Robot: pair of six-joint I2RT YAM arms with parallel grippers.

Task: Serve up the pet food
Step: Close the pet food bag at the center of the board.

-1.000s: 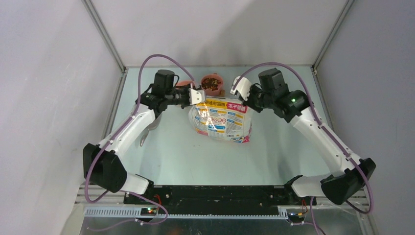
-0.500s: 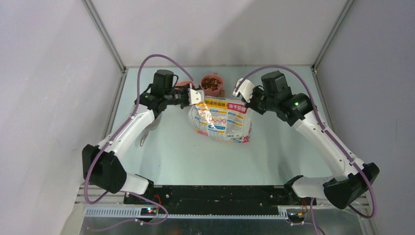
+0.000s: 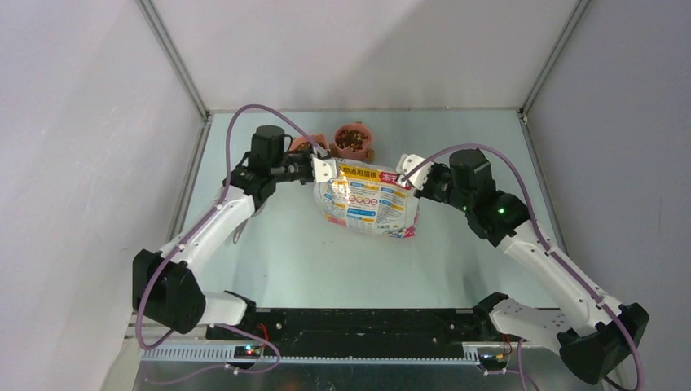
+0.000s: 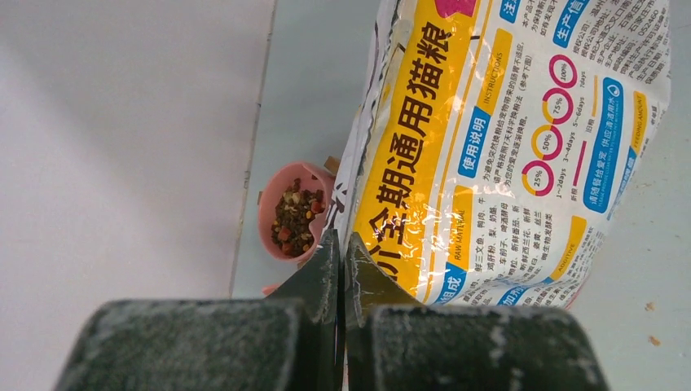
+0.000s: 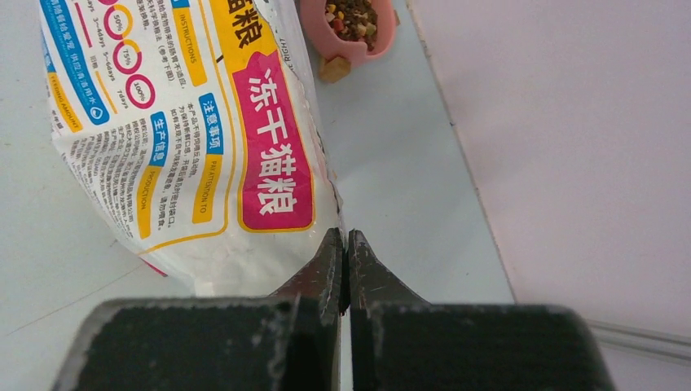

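The pet food is a heap of brown and reddish kibble in a pink bowl at the back of the table, also seen in the left wrist view and right wrist view. In front of the bowl lies a printed white, yellow and pink bag. My left gripper is shut on the bag's back-left edge, its jaws pinching the film. My right gripper is shut on the bag's back-right edge, where the film runs between the fingertips.
A second pink object sits just behind the left gripper, left of the bowl. A grey piece shows under the left forearm. White enclosure walls close off the left, right and back of the pale green table.
The right gripper shifted slightly and turned a little, staying shut on the bag's right corner. The left gripper kept its grip and stayed in place.
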